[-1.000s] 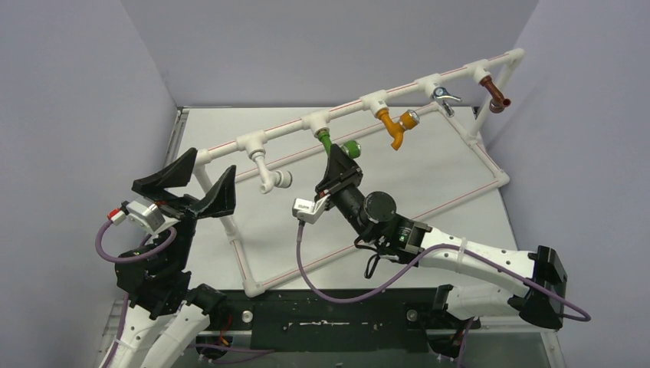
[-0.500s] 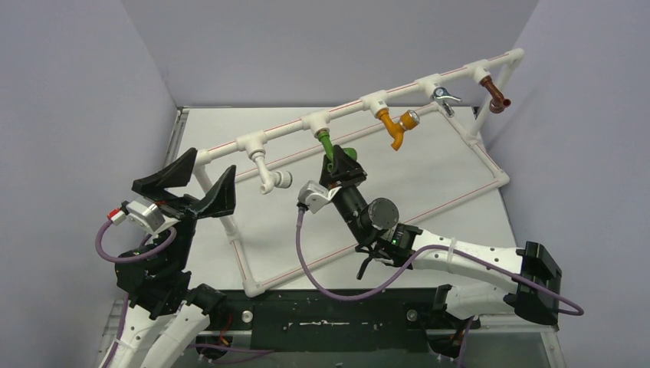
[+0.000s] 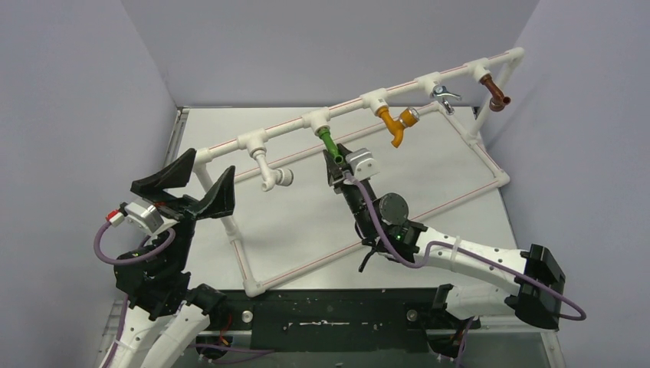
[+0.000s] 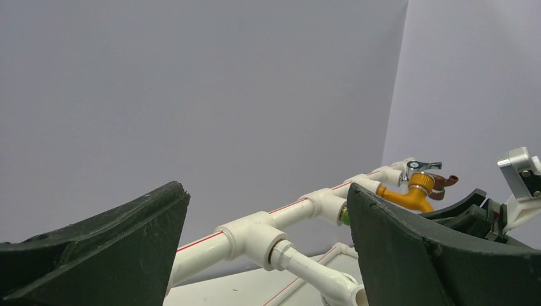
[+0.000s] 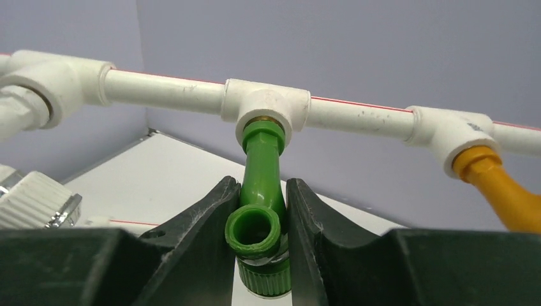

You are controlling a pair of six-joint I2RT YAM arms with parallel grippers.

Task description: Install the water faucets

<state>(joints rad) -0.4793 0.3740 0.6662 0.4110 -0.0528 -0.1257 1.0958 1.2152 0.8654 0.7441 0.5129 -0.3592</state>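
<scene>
Faucets (image 3: 396,125), seemingly five, on one pipe frame (image 3: 291,127); right tool (image 3: 335,162) clamped on green faucet (image 3: 328,143), left tool (image 3: 211,165) wide apart.

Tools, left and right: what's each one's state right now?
Left tool: open, holding nothing.
Right tool: shut on the green faucet.

Table: pale grey-white flat top (image 3: 306,222), closed in by lavender walls (image 3: 77,92) at the left, back and right.
Pipe frame: white pipes with thin red stripes (image 3: 467,195). Its rectangular base lies flat on the table, running slantwise from near left to far right.
Top rail: a raised pipe (image 3: 283,132) held clear of the table by uprights at the frame's two ends.
Near edge: a black mounting plate (image 3: 329,314) spans the table's front.
</scene>
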